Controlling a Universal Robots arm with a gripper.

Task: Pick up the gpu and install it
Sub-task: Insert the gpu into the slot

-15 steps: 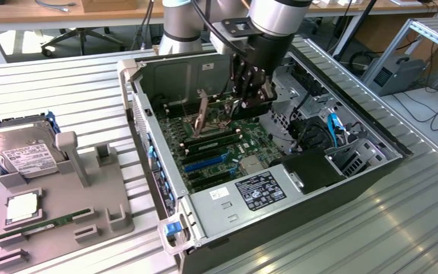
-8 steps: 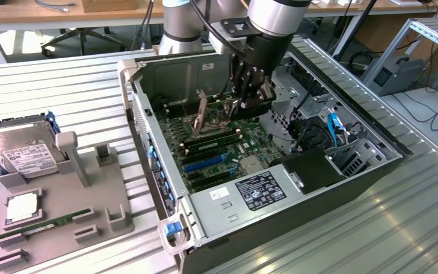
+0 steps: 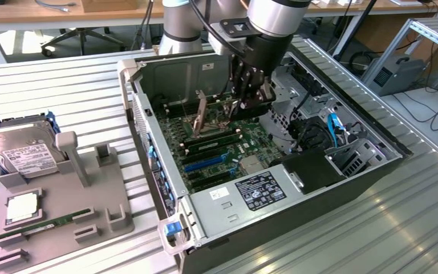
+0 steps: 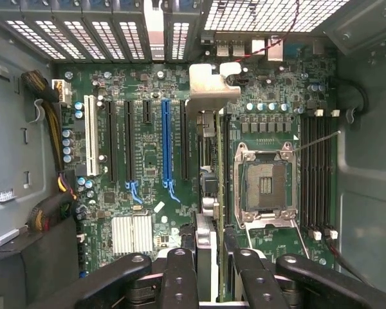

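My gripper reaches down into the open computer case, above the motherboard. In the wrist view the gpu is seen edge-on as a thin upright card. Its silver metal bracket points toward the case's rear slot openings. The gripper is shut on the card, with one black finger on each side. The card hangs over the board just beside a black expansion slot, between the long blue slot and the CPU socket.
The open CPU socket and the memory slots lie beside the card. The power supply and cables crowd the case. Outside, a grey fixture holds a hard drive, a CPU and a RAM stick.
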